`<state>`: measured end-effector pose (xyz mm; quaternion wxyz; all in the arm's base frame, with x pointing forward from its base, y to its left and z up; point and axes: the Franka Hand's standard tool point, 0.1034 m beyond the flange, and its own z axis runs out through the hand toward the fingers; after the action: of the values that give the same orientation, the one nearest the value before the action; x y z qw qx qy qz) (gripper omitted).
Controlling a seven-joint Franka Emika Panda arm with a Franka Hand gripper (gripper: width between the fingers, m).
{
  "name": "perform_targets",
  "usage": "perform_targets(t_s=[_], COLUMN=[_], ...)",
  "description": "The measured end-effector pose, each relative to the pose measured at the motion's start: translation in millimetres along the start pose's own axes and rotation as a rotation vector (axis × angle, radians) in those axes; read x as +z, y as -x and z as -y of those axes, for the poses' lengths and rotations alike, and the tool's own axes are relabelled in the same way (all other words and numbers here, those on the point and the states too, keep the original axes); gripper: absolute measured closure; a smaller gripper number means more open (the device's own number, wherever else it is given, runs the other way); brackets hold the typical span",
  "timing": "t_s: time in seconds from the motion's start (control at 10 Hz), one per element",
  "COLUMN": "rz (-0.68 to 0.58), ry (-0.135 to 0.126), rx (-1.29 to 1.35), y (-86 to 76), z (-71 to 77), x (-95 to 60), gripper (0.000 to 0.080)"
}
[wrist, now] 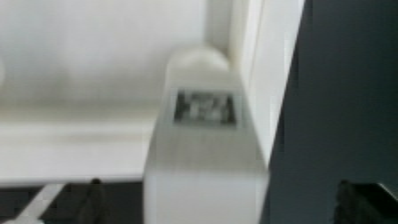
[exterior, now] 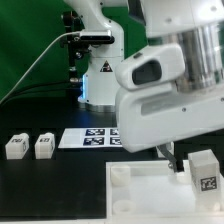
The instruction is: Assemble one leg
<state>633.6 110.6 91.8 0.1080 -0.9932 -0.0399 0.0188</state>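
Observation:
A leg (exterior: 205, 172), a small white block with a square tag, stands upright at the near corner of the white tray (exterior: 135, 190) on the exterior view's right. My gripper (exterior: 196, 158) is around it; one dark finger (exterior: 172, 160) stands a little apart from the leg's side. In the wrist view the leg (wrist: 199, 140) runs out from between my fingertips (wrist: 68, 198), with a gap on each side, so the gripper (wrist: 214, 202) is open. The tray (wrist: 80, 95) fills the view behind it. Two more legs (exterior: 15, 146) (exterior: 43, 146) lie on the exterior view's left.
The marker board (exterior: 85, 138) lies flat behind the tray. The robot base (exterior: 100, 70) stands at the back. My arm's white body (exterior: 170, 65) covers the upper right of the exterior view. The table is black.

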Motion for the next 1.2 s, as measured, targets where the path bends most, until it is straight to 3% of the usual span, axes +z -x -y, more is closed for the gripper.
perform_targets(t_s=[0.2,0.5,0.6,0.7,0.8,1.1,1.2], rz=[0.138,0.115,0.116,0.115,0.116,0.070,0.026], ry=[-0.015,-0.012,-0.012,-0.009,-0.006,-0.001,0.006], rx=[0.014,0.014,0.014,0.014,0.016,0.113,0.288], y=[5.9,4.2,4.2,4.2,4.2,4.1,9.1], z=[2.6,1.5,1.4,0.0,-2.4,-3.1,-1.6], x=[11.5,13.7,13.9,13.7,13.8,14.5,16.0], gripper=[0.0151,0.0198,0.0386,0.0386,0.0500,0.0502,0.0502])
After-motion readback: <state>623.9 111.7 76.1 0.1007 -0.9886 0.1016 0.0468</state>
